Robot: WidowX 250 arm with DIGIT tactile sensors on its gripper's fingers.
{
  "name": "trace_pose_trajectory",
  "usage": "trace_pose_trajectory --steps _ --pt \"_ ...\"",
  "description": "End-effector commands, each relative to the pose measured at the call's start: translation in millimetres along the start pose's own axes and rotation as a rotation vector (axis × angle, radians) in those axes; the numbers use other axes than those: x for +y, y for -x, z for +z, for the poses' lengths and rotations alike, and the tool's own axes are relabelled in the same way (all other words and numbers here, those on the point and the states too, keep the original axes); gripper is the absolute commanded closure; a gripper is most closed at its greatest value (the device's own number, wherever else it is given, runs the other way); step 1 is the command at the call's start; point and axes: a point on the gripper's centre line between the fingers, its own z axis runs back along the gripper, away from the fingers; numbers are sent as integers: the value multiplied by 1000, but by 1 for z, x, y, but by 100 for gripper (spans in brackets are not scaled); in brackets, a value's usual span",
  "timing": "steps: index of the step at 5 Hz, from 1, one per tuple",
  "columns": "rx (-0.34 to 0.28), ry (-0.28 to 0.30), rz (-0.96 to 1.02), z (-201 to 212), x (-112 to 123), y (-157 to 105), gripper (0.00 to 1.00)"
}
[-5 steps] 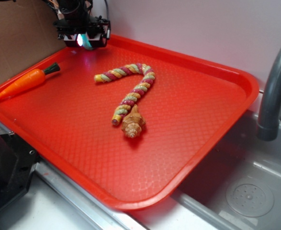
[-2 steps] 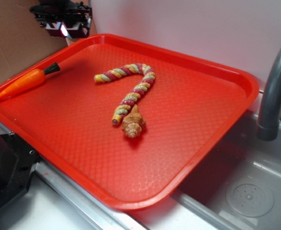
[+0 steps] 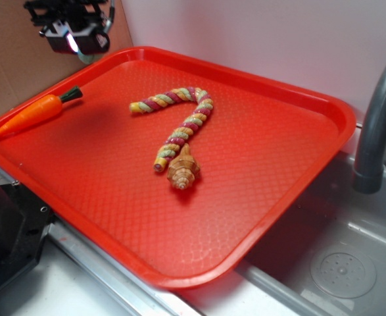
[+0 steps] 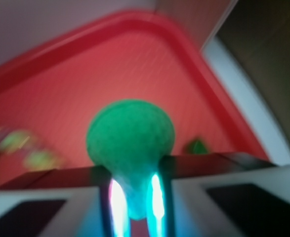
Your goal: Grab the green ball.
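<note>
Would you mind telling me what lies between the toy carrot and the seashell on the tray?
In the exterior view, the twisted rope toy lies between the toy carrot and the seashell, its lower end right beside the shell.

The end effector hangs above the red tray's far left corner; a toy carrot, twisted rope and shell lie on the tray

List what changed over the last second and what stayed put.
The gripper, shut on the green ball, rose from the tray's far-left corner and swung left, out past the rim. The ball stayed pinched between the fingers. The toy carrot, twisted rope and seashell did not move.
</note>
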Motion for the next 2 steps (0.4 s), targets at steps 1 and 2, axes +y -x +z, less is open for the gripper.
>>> trace_pose_trajectory --steps 1,2 --pt "42 28 -121 51 0 4 100" --pt "89 56 -151 61 6 0 100"
